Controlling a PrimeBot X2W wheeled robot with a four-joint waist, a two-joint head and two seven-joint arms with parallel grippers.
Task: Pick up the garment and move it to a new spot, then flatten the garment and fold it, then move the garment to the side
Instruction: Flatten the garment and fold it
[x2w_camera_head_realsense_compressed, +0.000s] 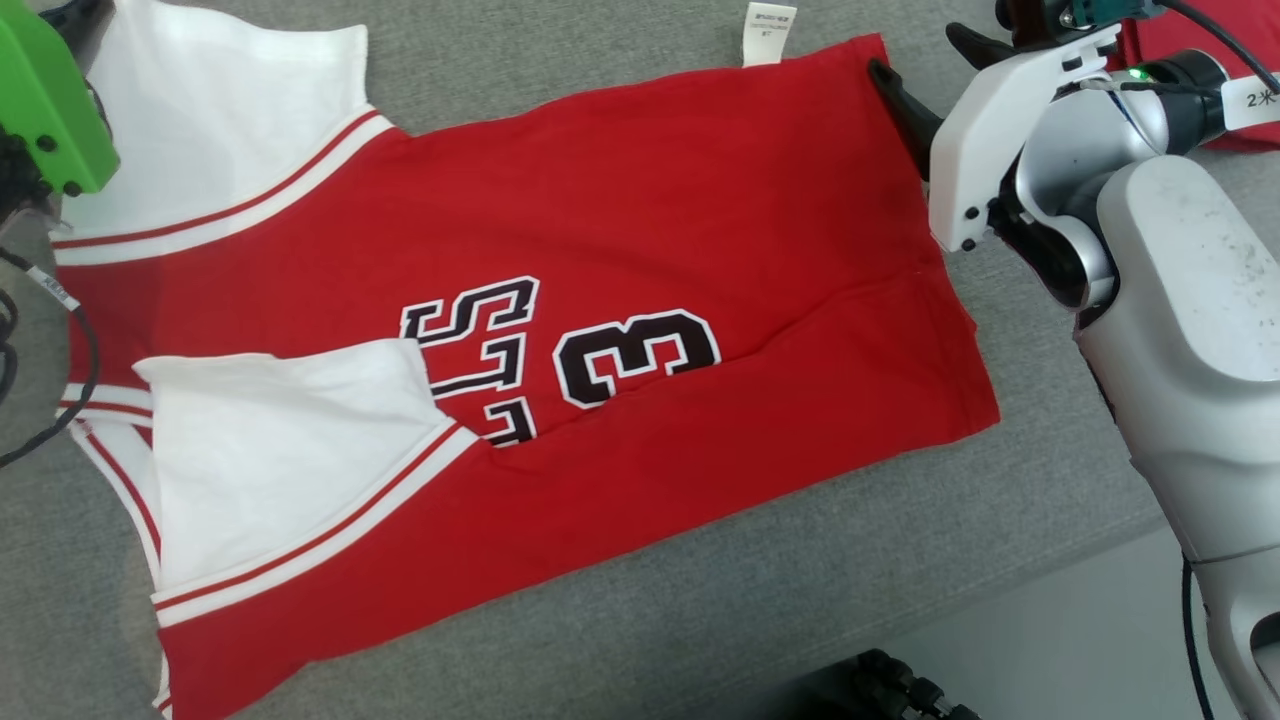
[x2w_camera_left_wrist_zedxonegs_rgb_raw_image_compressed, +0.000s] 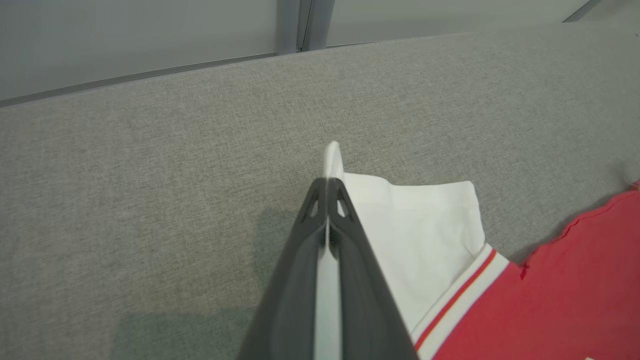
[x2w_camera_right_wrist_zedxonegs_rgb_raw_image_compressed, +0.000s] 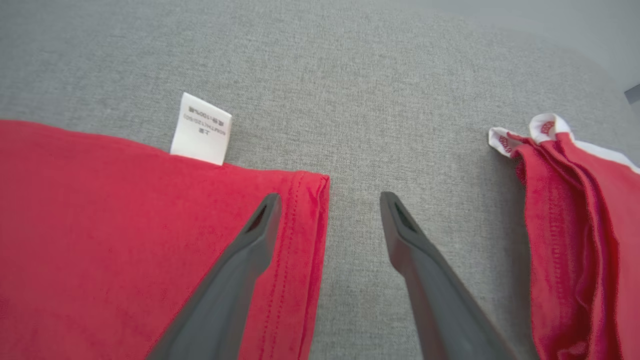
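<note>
Fold step judged in hand: garment (x2w_camera_head_realsense_compressed: 620, 250) is spread across frame centre, white sleeve (x2w_camera_left_wrist_zedxonegs_rgb_raw_image_compressed: 425, 225) is pinched by closed left gripper (x2w_camera_left_wrist_zedxonegs_rgb_raw_image_compressed: 327, 186), hem corner (x2w_camera_right_wrist_zedxonegs_rgb_raw_image_compressed: 305, 200) is straddled by open right gripper (x2w_camera_right_wrist_zedxonegs_rgb_raw_image_compressed: 330, 197), clamping needed next.

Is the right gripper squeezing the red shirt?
No, the right gripper is open, its jaws standing wide apart over the corner of the shirt.

We pinch our left hand (x2w_camera_left_wrist_zedxonegs_rgb_raw_image_compressed: 327, 192) tight on the garment (x2w_camera_left_wrist_zedxonegs_rgb_raw_image_compressed: 425, 225). We hold our right hand (x2w_camera_right_wrist_zedxonegs_rgb_raw_image_compressed: 330, 200) with fingers spread wide, its pale forearm reaching forward.
</note>
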